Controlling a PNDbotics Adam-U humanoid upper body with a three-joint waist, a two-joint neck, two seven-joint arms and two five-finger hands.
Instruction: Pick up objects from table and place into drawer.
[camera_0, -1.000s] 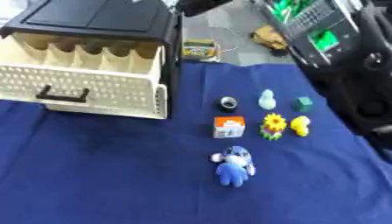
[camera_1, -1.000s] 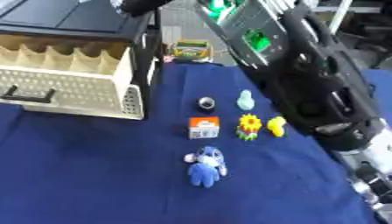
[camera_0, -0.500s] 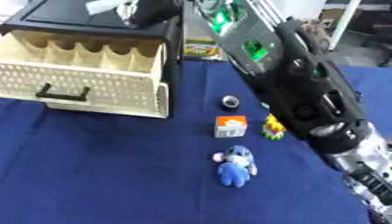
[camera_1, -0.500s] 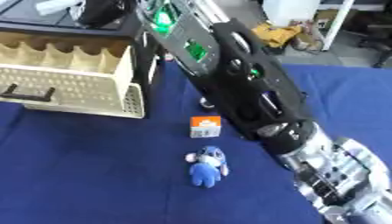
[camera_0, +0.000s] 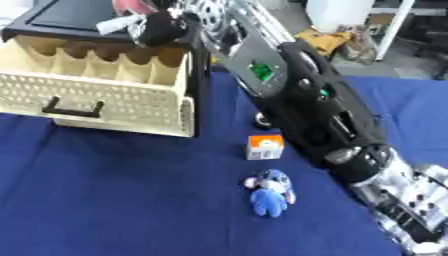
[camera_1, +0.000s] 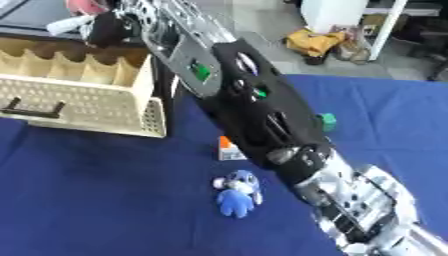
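Up in the top left of the frame, the right hand (camera_0: 162, 27) hangs over the open cream drawer (camera_0: 96, 92), fingers curled round a pink object; no writing on it can be read. Its black arm crosses the blue counter (camera_0: 114, 200) diagonally from the lower right. Below the drawer, a small orange-and-white box (camera_0: 264, 147) sits just above a blue plush toy (camera_0: 269, 190); its label is unreadable. A green block (camera_1: 326, 120) peeks beside the arm. Open cloth lies lower left.
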